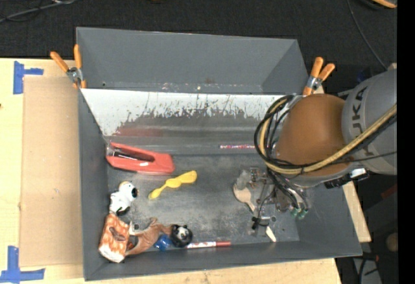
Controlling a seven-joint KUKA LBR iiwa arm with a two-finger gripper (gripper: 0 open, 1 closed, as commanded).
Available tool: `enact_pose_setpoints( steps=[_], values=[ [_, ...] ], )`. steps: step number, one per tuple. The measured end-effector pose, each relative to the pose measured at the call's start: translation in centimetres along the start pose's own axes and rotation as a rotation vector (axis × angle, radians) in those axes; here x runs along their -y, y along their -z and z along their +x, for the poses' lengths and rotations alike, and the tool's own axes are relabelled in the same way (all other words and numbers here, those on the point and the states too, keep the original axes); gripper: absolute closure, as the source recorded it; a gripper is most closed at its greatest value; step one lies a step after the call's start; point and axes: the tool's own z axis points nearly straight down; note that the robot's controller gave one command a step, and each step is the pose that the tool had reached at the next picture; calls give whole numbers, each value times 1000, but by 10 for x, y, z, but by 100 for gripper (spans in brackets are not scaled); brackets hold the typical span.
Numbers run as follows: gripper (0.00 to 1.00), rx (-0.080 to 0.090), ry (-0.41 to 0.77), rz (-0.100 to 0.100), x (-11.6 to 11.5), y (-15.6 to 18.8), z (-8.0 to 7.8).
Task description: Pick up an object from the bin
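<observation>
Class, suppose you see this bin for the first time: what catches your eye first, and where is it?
The red stapler at the left of the bin stands out most, with a yellow curved piece just right of it. At the right the hand hangs low by a pale tan thing; a heap of toys and cloth lies in the front left corner.

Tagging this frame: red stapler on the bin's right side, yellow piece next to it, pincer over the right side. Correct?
No. The camera view shows the red stapler on the left side of the bin, yellow piece next to it. The pincer is over the right side, as stated.
</observation>
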Motion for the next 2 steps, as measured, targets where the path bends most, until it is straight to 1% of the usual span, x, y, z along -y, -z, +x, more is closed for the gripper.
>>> enact_pose_setpoints(
  steps=[1,2],
  values=[
    [0,8,0,0,0,4,-2],
    [0,5,-100,-1,-2,57,-33]
  ],
)
